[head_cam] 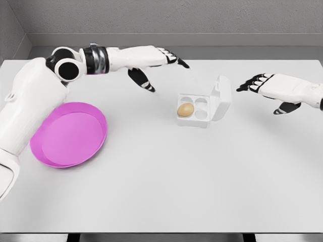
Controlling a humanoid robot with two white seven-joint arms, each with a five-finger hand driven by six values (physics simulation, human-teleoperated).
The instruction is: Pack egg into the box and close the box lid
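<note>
**Egg seated, lid open**

The pink plate [70, 135] is partly hidden by the left arm. The egg [185, 110] sits in the box [202, 105], front-left cell, long axis left-right. Lid stands raised at right. Left hand [159, 63] and right hand [265, 85]: fingers spread, empty.

The counter [166, 186] looks matt white and smooth, like laminate. The box [204, 103] seems smooth white plastic with a dull sheen. The egg [185, 110] has a tan, matt shell. The plate [70, 134] is smooth magenta plastic, faintly glossy. Each robot hand, left [161, 63] and right [267, 85], shows glossy white plastic shells with black finger parts.
</note>
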